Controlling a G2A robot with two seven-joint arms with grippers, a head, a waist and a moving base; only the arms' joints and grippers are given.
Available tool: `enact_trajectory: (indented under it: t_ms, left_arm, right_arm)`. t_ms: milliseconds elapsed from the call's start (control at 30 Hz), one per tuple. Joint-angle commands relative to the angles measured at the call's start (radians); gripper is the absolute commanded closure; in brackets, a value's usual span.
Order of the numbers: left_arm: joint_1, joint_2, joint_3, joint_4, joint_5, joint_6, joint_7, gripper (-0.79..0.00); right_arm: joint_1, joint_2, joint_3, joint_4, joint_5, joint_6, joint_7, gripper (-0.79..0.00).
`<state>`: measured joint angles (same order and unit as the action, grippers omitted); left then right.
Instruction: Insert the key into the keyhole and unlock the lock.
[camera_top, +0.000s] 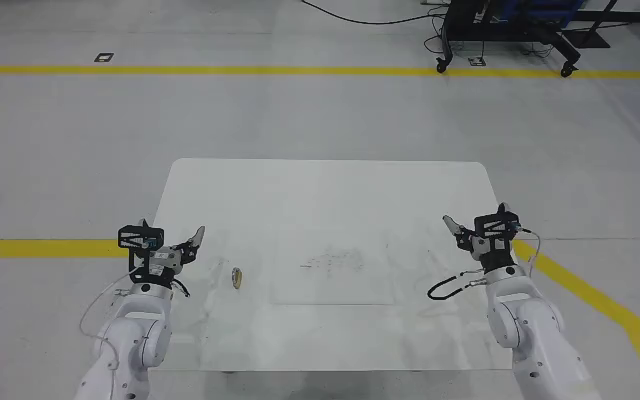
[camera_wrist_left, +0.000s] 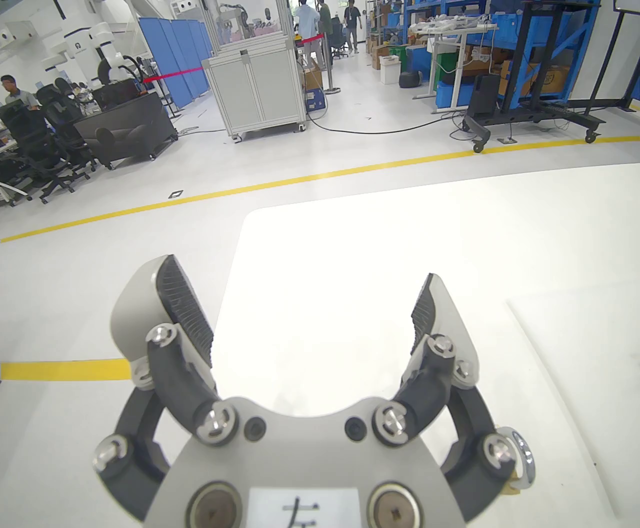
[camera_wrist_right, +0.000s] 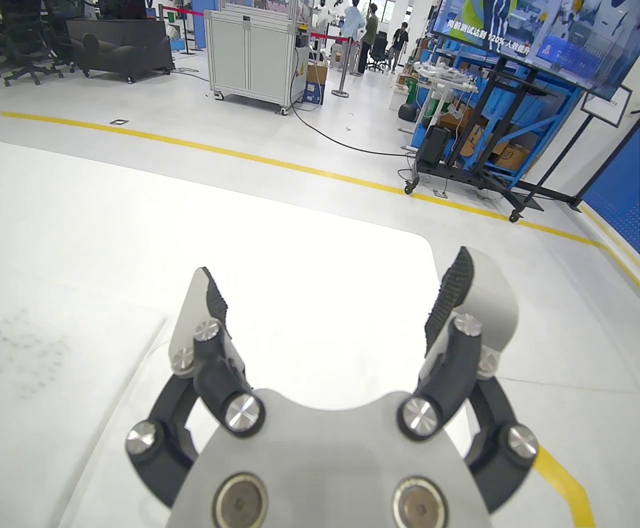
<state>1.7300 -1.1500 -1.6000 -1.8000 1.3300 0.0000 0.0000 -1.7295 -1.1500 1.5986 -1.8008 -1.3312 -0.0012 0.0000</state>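
A small brass padlock (camera_top: 237, 278) with a silver shackle lies on the white table (camera_top: 330, 200), toward its front left. In the left wrist view the padlock's shackle (camera_wrist_left: 521, 457) peeks out beside the gripper's base. My left gripper (camera_top: 171, 238) hovers over the table's left edge, a short way left of the padlock, open with nothing between its fingers (camera_wrist_left: 182, 305). My right gripper (camera_top: 480, 224) hangs over the table's right edge, also open and empty, with its ribbed pads (camera_wrist_right: 450, 295) spread wide. I see no key.
A faint rectangular mat (camera_top: 335, 270) covers the table's front middle. Yellow floor lines (camera_top: 300, 70) run behind and beside the table. A black wheeled stand (camera_top: 520, 30) is far back right. The padlock and the mat lie between the two arms.
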Motion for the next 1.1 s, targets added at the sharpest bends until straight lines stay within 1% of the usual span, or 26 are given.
enact_trajectory:
  t_ms: [0,67,133,167,200,267,367,467,533,1033,1067]
  left_arm:
    - [0.0,0.0,0.0,0.0,0.0,0.0,0.0,-0.785]
    - [0.0,0.0,0.0,0.0,0.0,0.0,0.0,-0.785]
    - [0.0,0.0,0.0,0.0,0.0,0.0,0.0,-0.785]
    - [0.0,0.0,0.0,0.0,0.0,0.0,0.0,-0.785]
    - [0.0,0.0,0.0,0.0,0.0,0.0,0.0,-0.785]
    - [0.0,0.0,0.0,0.0,0.0,0.0,0.0,-0.785]
    - [0.0,0.0,0.0,0.0,0.0,0.0,0.0,-0.785]
    - [0.0,0.0,0.0,0.0,0.0,0.0,0.0,-0.785]
    - [0.0,0.0,0.0,0.0,0.0,0.0,0.0,-0.785]
    - [0.0,0.0,0.0,0.0,0.0,0.0,0.0,-0.785]
    - [0.0,0.0,0.0,0.0,0.0,0.0,0.0,-0.785]
  right_arm:
    - [0.009,0.0,-0.026,-0.005,-0.038,-0.017,0.005,-0.785]
    - [0.039,-0.003,-0.088,-0.02,-0.078,-0.066,0.013,-0.785]
    - [0.076,-0.005,-0.137,-0.012,-0.081,-0.133,0.02,-0.785]
    - [0.09,-0.006,-0.151,-0.007,-0.081,-0.15,0.025,-0.785]
    - [0.112,-0.008,-0.182,-0.003,-0.077,-0.192,0.031,-0.785]
    - [0.162,-0.013,-0.237,0.021,-0.079,-0.241,0.052,-0.785]
    - [0.223,-0.022,-0.311,0.061,-0.078,-0.286,0.074,-0.785]
    - [0.274,-0.028,-0.353,0.105,-0.043,-0.339,0.083,-0.785]
    - [0.294,-0.029,-0.358,0.12,-0.038,-0.358,0.083,-0.785]
    - [0.294,-0.029,-0.358,0.12,-0.038,-0.358,0.083,-0.785]
    - [0.296,-0.03,-0.369,0.121,-0.046,-0.373,0.084,-0.785]
